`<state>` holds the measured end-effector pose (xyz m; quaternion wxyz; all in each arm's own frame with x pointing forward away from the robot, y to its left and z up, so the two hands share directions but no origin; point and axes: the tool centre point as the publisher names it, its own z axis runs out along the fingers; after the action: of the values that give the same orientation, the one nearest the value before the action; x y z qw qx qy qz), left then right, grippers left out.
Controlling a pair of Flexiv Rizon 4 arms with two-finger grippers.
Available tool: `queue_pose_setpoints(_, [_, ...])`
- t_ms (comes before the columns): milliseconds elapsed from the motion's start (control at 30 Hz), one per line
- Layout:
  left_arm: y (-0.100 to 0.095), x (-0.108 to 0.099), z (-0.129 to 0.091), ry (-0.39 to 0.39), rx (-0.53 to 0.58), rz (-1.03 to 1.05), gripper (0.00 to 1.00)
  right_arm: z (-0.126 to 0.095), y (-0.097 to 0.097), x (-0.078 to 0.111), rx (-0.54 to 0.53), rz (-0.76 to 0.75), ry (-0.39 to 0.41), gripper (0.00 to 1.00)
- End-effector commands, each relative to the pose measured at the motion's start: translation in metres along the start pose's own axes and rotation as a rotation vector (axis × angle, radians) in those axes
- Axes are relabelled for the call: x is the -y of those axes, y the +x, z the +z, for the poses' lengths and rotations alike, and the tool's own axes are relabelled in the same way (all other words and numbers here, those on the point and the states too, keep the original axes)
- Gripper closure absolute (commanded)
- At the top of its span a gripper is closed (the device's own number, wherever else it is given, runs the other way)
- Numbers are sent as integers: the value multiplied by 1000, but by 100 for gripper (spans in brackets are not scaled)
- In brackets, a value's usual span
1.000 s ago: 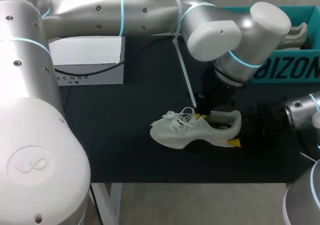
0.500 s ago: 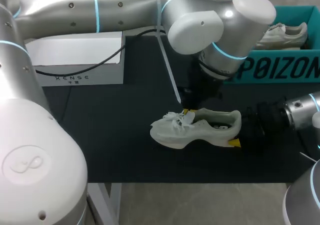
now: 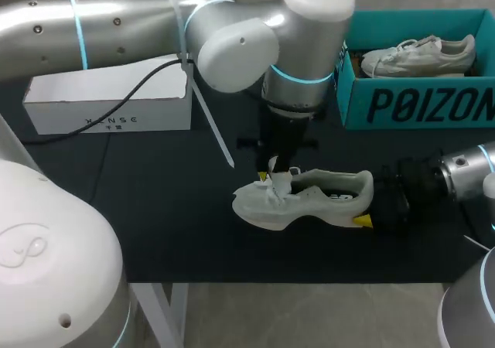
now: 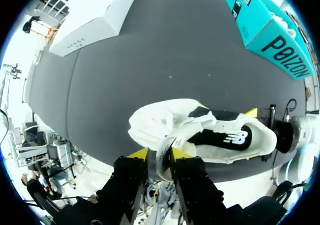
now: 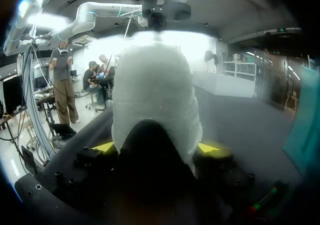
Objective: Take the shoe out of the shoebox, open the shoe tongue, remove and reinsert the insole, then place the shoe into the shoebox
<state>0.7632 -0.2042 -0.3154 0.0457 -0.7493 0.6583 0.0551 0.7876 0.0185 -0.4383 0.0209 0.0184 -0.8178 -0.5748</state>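
Step 1 done: white mesh running shoe (image 3: pixel 317 197) is out of the teal cardboard shoebox (image 3: pixel 418 104), on the black table (image 3: pixel 155 209). My left gripper (image 4: pixel 159 157) pinches its white tongue (image 4: pixel 166 144), fingers nearly closed; right gripper (image 5: pixel 155 147) hugs the heel (image 5: pixel 155 85). Insole (image 4: pixel 225 137) work & boxing left, I think.

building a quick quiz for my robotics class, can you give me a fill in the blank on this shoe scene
1. The right gripper is shut on the white shoe at its ____ end.
2. The left gripper pinches the shoe's ____ from above.
3. The second shoe lies inside the teal ____.
4. The white box stands on the table at the ____ arm's side.

Missing words: heel; tongue; shoebox; left
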Motion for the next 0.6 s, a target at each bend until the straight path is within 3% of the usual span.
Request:
queue_pose_setpoints(33, [-5, 0, -1, -3, -218, 12, 0, 6, 0, 8, 2, 0, 1, 100])
queue_pose_setpoints(333, [11, 2, 3, -38, -312, 50, 3, 6, 0, 8, 2, 0, 1, 100])
queue_pose_setpoints(367, [13, 1, 4, -45, -322, 53, 59, 6, 0, 8, 2, 0, 1, 100])
queue_pose_setpoints(400, [15, 1, 5, -50, -325, 63, 69, 6, 0, 8, 2, 0, 1, 100])
queue_pose_setpoints(433, [18, 0, 5, -51, -330, 70, 100, 6, 0, 8, 2, 0, 1, 100])
queue_pose_setpoints(600, [21, -3, -1, -44, -353, 97, 100, 6, 0, 8, 2, 0, 1, 100])
